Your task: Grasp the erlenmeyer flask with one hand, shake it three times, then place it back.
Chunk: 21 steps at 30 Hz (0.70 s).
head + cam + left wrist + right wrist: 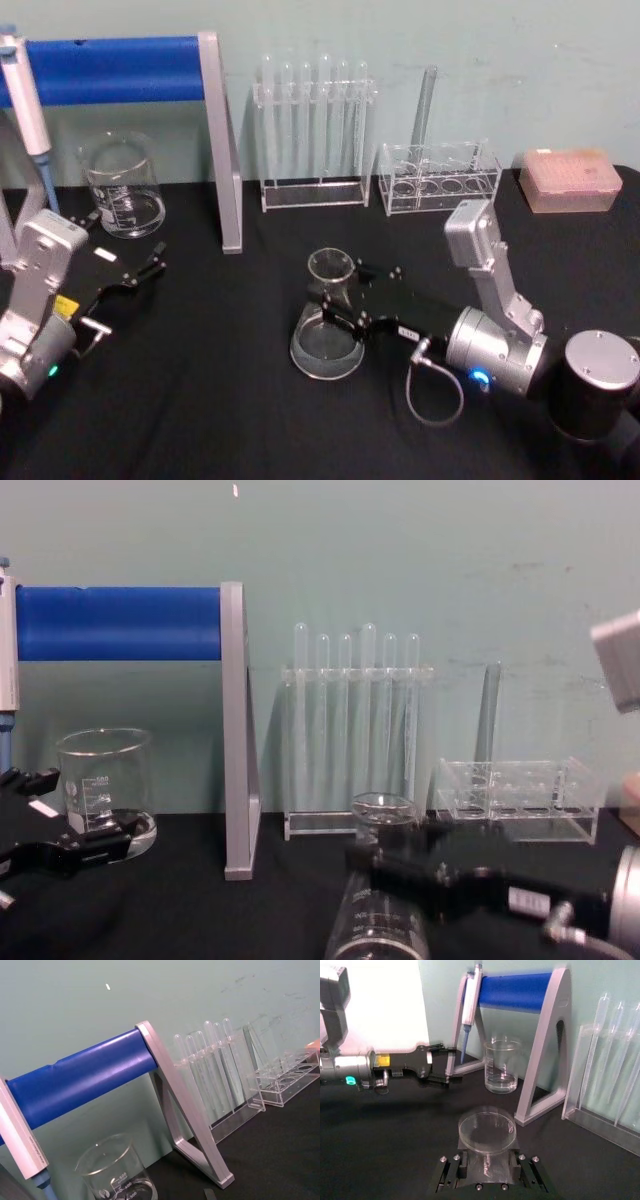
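Right claw (335, 305): opening at the neck of the erlenmeyer flask (322, 346), one finger on each side just under the flared rim. In the right wrist view the pads (462, 1162) sit against the glass.
Flask: upright near the middle of the tabletop (220, 400). Its wide base appears to rest on the black surface, and it looks empty. The chest view cuts off the base, so I cannot rule out a slight lift.
Right arm: reaches in low from the right, with the wrist roughly level with the flask's neck.
Left claw (150, 265): open and empty, held above the left of the tabletop, well apart from the flask.
Behind the flask: a test tube rack (315, 130) and a lower clear rack (440, 180) stand near the back wall.
To the left: a beaker (122, 190) stands beside a blue-barred stand (120, 68).
Step in hand: the release, which I judge to be under way. The lift and the three shakes are already done.
Next move: open the fingers fully and back away from the flask. The shakes should be short and the grip on the smooth neck firm, so the flask neither slips nor swings toward the racks behind. It should then go down flat on its base.
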Each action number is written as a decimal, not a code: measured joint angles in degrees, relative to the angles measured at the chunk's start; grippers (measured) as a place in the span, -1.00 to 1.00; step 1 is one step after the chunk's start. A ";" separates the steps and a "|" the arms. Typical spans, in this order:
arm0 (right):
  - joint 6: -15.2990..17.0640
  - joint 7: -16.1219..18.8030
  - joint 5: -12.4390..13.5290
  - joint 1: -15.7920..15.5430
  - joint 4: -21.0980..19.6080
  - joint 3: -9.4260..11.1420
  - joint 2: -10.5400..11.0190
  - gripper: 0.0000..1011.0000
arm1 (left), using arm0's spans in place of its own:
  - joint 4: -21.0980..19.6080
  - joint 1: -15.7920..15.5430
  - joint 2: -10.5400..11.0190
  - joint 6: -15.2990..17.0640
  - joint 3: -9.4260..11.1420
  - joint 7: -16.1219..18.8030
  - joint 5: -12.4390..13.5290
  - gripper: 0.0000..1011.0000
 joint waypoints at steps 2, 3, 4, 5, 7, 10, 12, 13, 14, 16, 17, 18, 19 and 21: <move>0.34 -0.02 -0.21 -0.11 0.23 -0.06 0.05 -0.04 | 0.00 0.00 -0.01 0.00 0.00 0.00 0.00 0.98; 0.34 -0.03 -0.21 -0.07 0.21 -0.06 0.04 0.05 | 0.00 0.00 -0.01 0.00 0.00 0.00 0.00 0.98; 0.35 -0.04 -0.21 -0.08 0.20 -0.05 0.05 0.13 | 0.00 0.00 0.00 0.00 0.00 0.00 0.00 0.98; 0.35 -0.04 -0.20 -0.07 0.19 -0.04 0.04 0.21 | 0.00 0.00 -0.01 0.00 0.00 0.00 0.00 0.98; 0.35 -0.04 -0.20 -0.07 0.17 -0.04 0.04 0.30 | 0.00 0.00 -0.01 0.00 0.00 0.00 0.00 0.98; 0.32 -0.04 -0.18 -0.07 0.14 -0.04 0.02 0.53 | 0.00 0.00 0.00 0.00 0.00 0.00 0.00 0.98; 0.30 -0.04 -0.17 -0.06 0.12 -0.04 0.01 0.63 | 0.00 0.00 0.00 0.00 0.00 0.00 0.00 0.98; 0.28 -0.03 -0.15 -0.06 0.11 -0.03 0.00 0.63 | 0.00 0.00 0.00 0.00 0.00 0.00 0.00 0.98; 0.27 -0.03 -0.15 -0.05 0.11 -0.03 0.01 0.68 | 0.00 0.00 0.00 0.00 0.00 0.00 0.00 0.98; 0.25 -0.03 -0.13 -0.04 0.10 -0.03 0.00 0.87 | 0.00 0.00 0.00 0.00 0.00 0.00 0.00 0.98; 0.22 -0.02 -0.12 -0.04 0.10 -0.01 0.00 0.87 | 0.00 0.00 0.00 0.00 0.00 0.00 0.00 0.98; 0.22 -0.02 -0.11 -0.03 0.09 -0.01 0.00 0.94 | 0.00 0.00 0.00 0.00 0.00 0.00 0.00 0.98; 0.20 -0.02 -0.10 -0.03 0.09 -0.01 0.00 0.95 | 0.00 0.00 0.00 0.00 0.00 0.00 0.00 0.98; 0.18 -0.01 -0.09 -0.02 0.07 0.00 0.01 0.98 | 0.00 0.00 0.00 0.00 0.00 0.00 0.00 0.98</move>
